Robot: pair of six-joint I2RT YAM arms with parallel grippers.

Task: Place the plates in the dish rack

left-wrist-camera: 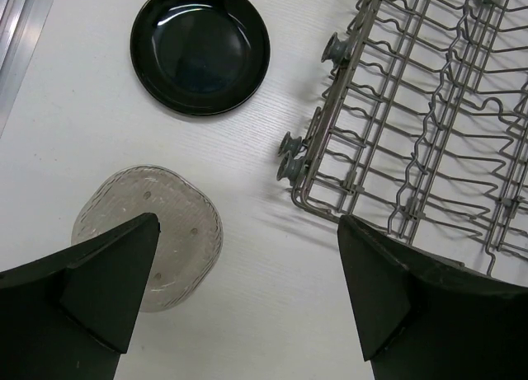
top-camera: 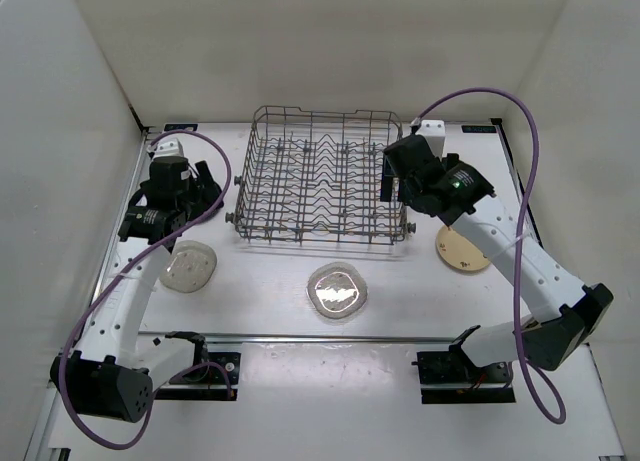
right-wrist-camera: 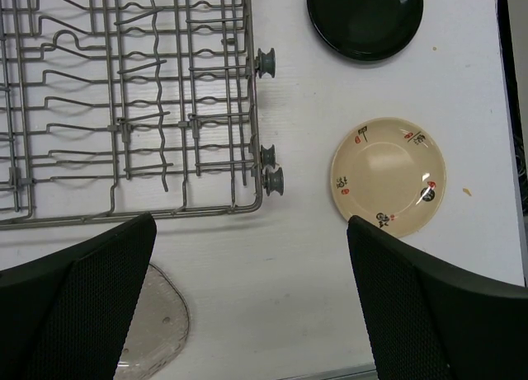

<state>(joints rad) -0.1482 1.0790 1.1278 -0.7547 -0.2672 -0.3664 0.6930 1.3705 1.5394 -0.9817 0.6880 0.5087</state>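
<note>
The left gripper (left-wrist-camera: 247, 232) hangs above the table (left-wrist-camera: 247, 149) with its jaws spread wide and nothing between them. A clear plate (left-wrist-camera: 186, 232) lies flat, partly under the finger on the view's left, with a black plate (left-wrist-camera: 200, 48) beyond it and a corner of the dish rack (left-wrist-camera: 429, 116) near the other finger. The right gripper (right-wrist-camera: 252, 232) is just as wide and holds nothing. The cream plate (right-wrist-camera: 388, 176) lies just beyond its right-hand finger, another black plate (right-wrist-camera: 365, 17) farther out, and a second clear plate (right-wrist-camera: 165, 322) partly behind the opposite finger, with the rack's corner just past that.
</note>
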